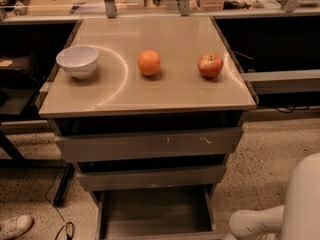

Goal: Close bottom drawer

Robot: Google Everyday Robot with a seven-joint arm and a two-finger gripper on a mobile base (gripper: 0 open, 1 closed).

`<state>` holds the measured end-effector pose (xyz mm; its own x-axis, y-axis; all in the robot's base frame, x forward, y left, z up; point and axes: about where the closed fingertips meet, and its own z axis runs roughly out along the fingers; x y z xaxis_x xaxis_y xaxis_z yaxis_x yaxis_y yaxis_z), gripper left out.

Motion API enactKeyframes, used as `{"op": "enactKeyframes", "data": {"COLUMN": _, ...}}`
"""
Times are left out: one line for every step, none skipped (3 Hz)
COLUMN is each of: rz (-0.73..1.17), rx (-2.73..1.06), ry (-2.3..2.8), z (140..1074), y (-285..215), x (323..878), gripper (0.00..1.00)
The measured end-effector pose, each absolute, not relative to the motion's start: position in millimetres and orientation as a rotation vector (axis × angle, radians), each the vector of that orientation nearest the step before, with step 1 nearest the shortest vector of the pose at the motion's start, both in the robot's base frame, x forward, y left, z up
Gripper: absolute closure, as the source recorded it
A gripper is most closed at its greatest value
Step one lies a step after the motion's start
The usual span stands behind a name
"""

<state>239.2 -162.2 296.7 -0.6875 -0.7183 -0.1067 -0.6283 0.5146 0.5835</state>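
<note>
Drawers, three, grey: bottom drawer (155,211) pulled open (bare floor showing). One bowl (77,60), one orange (149,63), one apple (210,66). Lower right: white arm (260,221), gripper out of view, grip untellable.

1. I see the cabinet top (175,91) as a smooth, glossy beige sheet with curved streaks of light on it.
2. All three drawers look like matt grey metal. The widest drawer (145,145) has pale scratches, the mid-width drawer (150,178) is dull, and the bottom drawer (155,211) is a plain tray at bottom centre.
3. The bowl (77,60) is glossy white; ceramic or plastic, I cannot tell.
4. The apple (210,65) has smooth, shiny skin, and the orange (149,63) looks duller.
5. The floor (270,154) looks speckled and stone-like.
6. The arm shell (300,204), lower right, is smooth white plastic. The gripper is outside my frame.
</note>
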Motion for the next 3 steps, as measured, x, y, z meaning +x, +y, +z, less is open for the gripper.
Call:
{"op": "enactKeyframes", "data": {"rz": -0.942, "rx": 1.165, "ry": -2.593, "z": 290, "y": -160, "x": 236, "gripper": 1.0}}
{"op": "enactKeyframes", "data": {"rz": -0.99, "rx": 1.153, "ry": -2.619, "z": 267, "y": -156, "x": 245, "gripper": 1.0}}
{"op": "enactKeyframes", "data": {"rz": -1.041, "rx": 1.143, "ry": -2.665, "z": 243, "y": -152, "x": 267, "gripper": 1.0}}
